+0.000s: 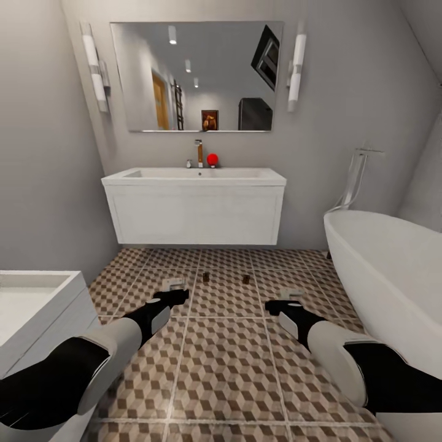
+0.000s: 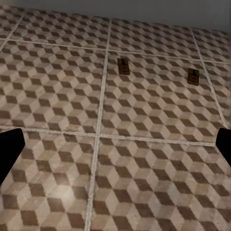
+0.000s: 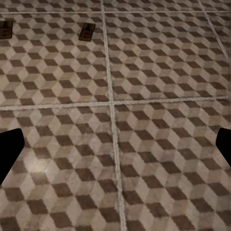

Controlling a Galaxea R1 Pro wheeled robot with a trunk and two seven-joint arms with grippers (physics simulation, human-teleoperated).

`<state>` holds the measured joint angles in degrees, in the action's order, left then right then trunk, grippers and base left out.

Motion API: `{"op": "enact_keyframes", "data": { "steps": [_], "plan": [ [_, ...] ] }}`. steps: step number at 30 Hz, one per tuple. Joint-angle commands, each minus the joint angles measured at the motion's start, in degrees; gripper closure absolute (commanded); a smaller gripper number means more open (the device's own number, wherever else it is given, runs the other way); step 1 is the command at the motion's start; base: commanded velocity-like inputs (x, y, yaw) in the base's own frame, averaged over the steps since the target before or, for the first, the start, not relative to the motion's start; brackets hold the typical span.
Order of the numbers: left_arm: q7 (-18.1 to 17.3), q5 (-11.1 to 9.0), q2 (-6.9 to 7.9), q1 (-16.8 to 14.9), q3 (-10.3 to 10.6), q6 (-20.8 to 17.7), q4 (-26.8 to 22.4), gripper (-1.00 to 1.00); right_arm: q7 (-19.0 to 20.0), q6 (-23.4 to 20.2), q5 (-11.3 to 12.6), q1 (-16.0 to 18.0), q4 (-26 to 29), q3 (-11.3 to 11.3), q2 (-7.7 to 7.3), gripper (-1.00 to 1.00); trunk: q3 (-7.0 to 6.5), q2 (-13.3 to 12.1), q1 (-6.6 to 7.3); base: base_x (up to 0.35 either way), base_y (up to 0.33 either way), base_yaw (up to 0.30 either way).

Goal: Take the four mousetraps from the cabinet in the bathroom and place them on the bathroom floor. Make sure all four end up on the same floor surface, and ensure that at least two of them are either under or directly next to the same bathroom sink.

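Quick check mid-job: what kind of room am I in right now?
A bathroom, by the look of it: a wall-hung white sink under a mirror, a white bathtub at right, and cube-patterned floor tiles.

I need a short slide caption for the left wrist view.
Two mousetraps lie apart on the cube-patterned floor.

I'm in a home bathroom: wall mirror (image 1: 196,75) at top centre, white sink (image 1: 194,176) beneath, bathtub (image 1: 393,270) at right, patterned floor tiles (image 1: 227,362).
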<state>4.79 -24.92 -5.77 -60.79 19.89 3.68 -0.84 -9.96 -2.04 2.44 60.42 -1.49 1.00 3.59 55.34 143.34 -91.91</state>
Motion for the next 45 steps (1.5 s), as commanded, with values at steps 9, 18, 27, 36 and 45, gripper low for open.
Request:
{"op": "enact_keyframes", "data": {
  "steps": [9,18,27,36,45],
  "plan": [
    [0.2,-0.6,0.94,0.0,0.5,2.1,0.1,-1.0,-0.2,-0.1,-0.3,0.0,-0.3,0.1,-0.19,-1.0,-1.94,-0.1,0.24,0.0,0.0,0.0],
    [0.1,-0.7,1.43,0.0,0.5,2.8,0.2,-1.0,-0.4,-0.2,-1.6,0.0,-0.3,0.1,-0.22,-1.0,-3.56,-3.7,2.22,0.0,0.0,0.0],
    [0.2,-0.7,1.9,0.6,0.5,3.0,0.2,-1.0,-1.1,-0.3,-2.1,-0.1,-0.4,0.1,-0.19,-1.0,-5.17,-7.3,4.19,0.0,0.0,0.0],
    [0.2,-0.7,2.01,2.2,0.5,3.1,0.2,-1.0,-2.8,0.1,-2.2,-0.9,-0.4,0.1,-0.14,-1.0,-6.79,-10.9,6.17,0.0,0.0,0.0],
    [0.2,-0.7,2.06,3.4,0.5,3.1,0.2,-1.0,-3.3,2.0,-2.3,-3.0,-0.3,0.1,-0.16,-1.0,-8.41,-14.5,8.15,0.0,0.0,0.0]
  ]
}}
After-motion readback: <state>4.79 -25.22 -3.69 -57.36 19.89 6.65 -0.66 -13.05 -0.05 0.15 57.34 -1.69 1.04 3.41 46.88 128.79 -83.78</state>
